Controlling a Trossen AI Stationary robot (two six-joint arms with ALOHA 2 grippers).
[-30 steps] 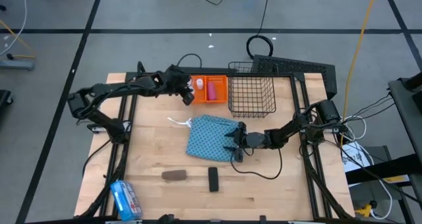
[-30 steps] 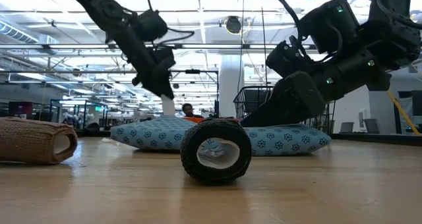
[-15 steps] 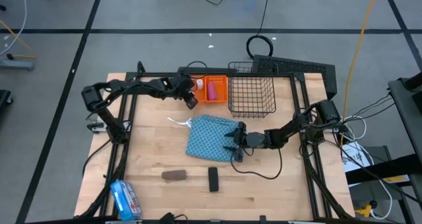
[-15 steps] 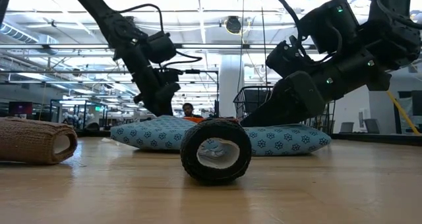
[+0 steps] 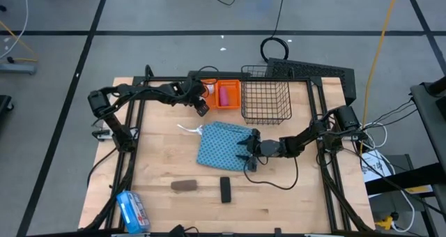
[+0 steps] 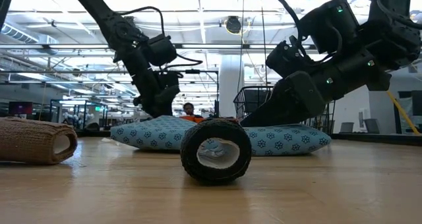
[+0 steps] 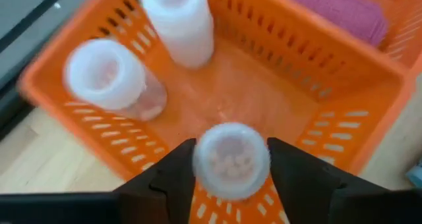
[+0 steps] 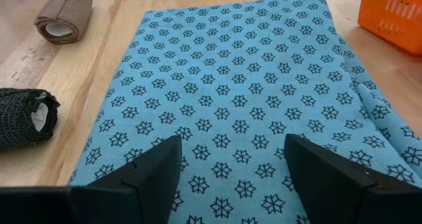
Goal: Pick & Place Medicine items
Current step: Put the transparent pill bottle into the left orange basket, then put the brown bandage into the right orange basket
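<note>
My left gripper (image 5: 202,106) reaches into the near left corner of the orange basket (image 5: 221,94), with a small white bottle (image 7: 231,159) between its fingers. Two more white bottles (image 7: 105,76) (image 7: 178,23) and a pink roll (image 7: 336,10) lie in the basket. My right gripper (image 5: 244,153) stands open over the right edge of the blue patterned cloth (image 8: 237,85). A brown roll (image 5: 185,185) and a black roll (image 5: 225,189) lie on their sides on the table nearer the front. My left gripper has the white bottle's round sides (image 7: 264,165) between its two fingertips. The fingers slant down from the table's left. The bottle's top faces the wrist camera and it sits low inside the orange basket; whether it rests on the basket floor is hidden. My right gripper: I cannot tell whether its fingers touch the cloth.
A black wire basket (image 5: 265,101) stands right of the orange basket at the back. A blue and white packet (image 5: 131,210) lies at the near left corner. Bare wood lies left of the cloth and along the front right.
My left gripper has gone down, carrying the white bottle into the orange basket, and has tipped more steeply downward. In the low view it has sunk behind the blue cloth. My right arm has kept still.
</note>
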